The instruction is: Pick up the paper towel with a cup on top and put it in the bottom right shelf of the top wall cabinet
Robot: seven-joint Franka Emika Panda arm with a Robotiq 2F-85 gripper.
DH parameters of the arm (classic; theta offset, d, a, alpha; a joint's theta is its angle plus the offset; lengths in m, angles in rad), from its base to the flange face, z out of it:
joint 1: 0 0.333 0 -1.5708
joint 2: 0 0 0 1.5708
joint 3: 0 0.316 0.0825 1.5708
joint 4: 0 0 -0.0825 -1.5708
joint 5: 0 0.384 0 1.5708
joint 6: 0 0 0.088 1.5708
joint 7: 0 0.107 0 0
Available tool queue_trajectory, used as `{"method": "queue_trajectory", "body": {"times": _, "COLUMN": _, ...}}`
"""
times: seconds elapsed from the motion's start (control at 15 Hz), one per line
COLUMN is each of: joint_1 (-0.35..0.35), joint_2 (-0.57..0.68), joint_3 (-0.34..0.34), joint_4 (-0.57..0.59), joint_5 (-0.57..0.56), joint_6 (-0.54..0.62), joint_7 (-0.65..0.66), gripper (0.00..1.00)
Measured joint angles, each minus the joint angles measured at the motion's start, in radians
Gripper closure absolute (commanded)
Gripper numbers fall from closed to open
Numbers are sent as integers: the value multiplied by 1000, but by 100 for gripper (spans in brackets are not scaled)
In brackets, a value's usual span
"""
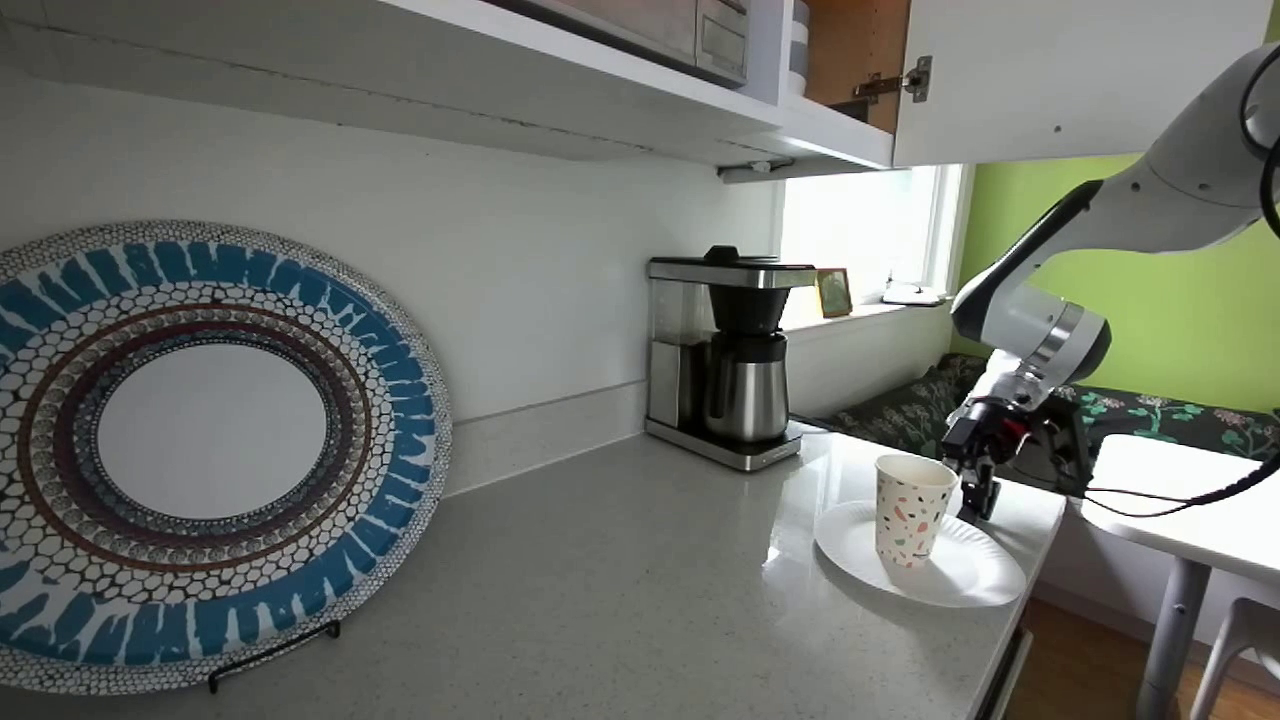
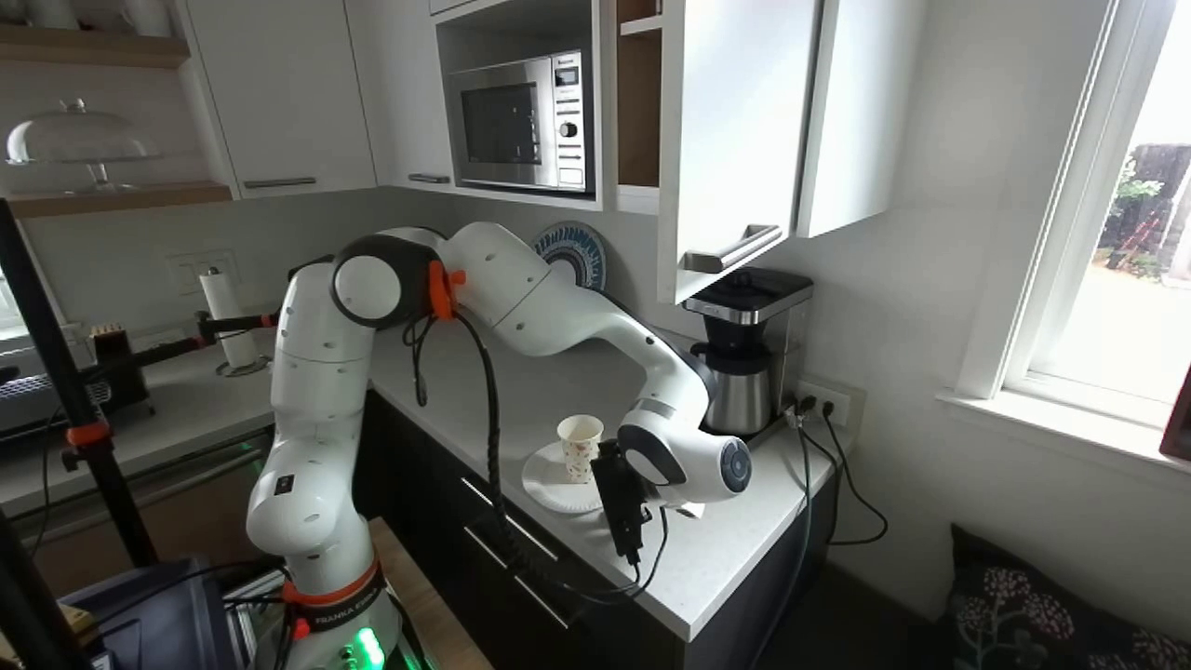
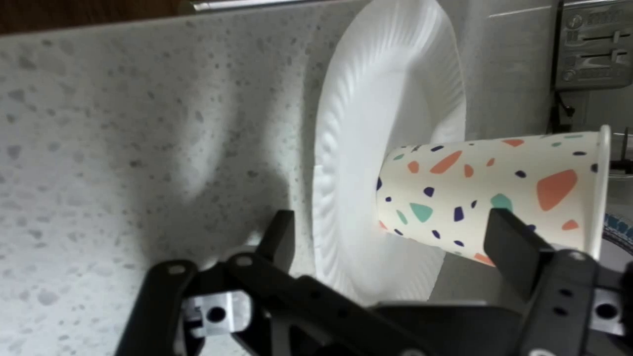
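While the gripper stands spread wide, one of its fingers lines up over the speckled countertop in the wrist view, and the second crosses in front of the cup! Between them shows the fluted rim of the paper plate; whether either finger touches it, I can't tell from here. Back along the wrist in an exterior view, and the white arm arches over, the gripper low at the counter, just beside the paper plate. And look at the cup: upright on the paper plate, cream-sided with orange, green and dark flecks, the plate itself lying on the countertop near its edge in both exterior views. Outward now, and there's the coffee maker with its steel carafe, close to the wall; well apart from it, the big blue-patterned plate stands propped on a black stand. Up we go! The top wall cabinet has its white door swung out, brown wood showing inside, and the front edge of the bottom right shelf runs along its foot, well above the cup. Right alongside sits the silver microwave in its bay. Farther out, a bright window glows beside a green wall, with dark flowered fabric below it.
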Motion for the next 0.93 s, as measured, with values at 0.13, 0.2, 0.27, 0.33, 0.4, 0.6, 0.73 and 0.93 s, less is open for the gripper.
{"method": "queue_trajectory", "body": {"times": 0.13, "joint_1": 0, "joint_2": 0, "joint_3": 3, "joint_4": 0, "joint_5": 0, "joint_6": 0, "joint_7": 0, "gripper": 0}}
{"method": "queue_trajectory", "body": {"times": 0.2, "joint_1": 0, "joint_2": 0, "joint_3": 4, "joint_4": 0, "joint_5": 0, "joint_6": 0, "joint_7": 0, "gripper": 0}}
{"method": "queue_trajectory", "body": {"times": 0.27, "joint_1": 0, "joint_2": 0, "joint_3": 6, "joint_4": 0, "joint_5": 0, "joint_6": 0, "joint_7": 0, "gripper": 2}}
{"method": "queue_trajectory", "body": {"times": 0.33, "joint_1": 0, "joint_2": 0, "joint_3": 7, "joint_4": 0, "joint_5": 0, "joint_6": 0, "joint_7": 0, "gripper": 6}}
{"method": "queue_trajectory", "body": {"times": 0.4, "joint_1": 0, "joint_2": 0, "joint_3": 9, "joint_4": 0, "joint_5": 0, "joint_6": 0, "joint_7": 0, "gripper": 12}}
{"method": "queue_trajectory", "body": {"times": 0.6, "joint_1": 0, "joint_2": 5, "joint_3": 13, "joint_4": 1, "joint_5": 0, "joint_6": 0, "joint_7": 0, "gripper": 22}}
{"method": "queue_trajectory", "body": {"times": 0.73, "joint_1": 0, "joint_2": 8, "joint_3": 14, "joint_4": 4, "joint_5": 0, "joint_6": -3, "joint_7": 0, "gripper": 35}}
{"method": "queue_trajectory", "body": {"times": 0.93, "joint_1": 0, "joint_2": 14, "joint_3": 14, "joint_4": 7, "joint_5": 0, "joint_6": -5, "joint_7": 0, "gripper": 50}}
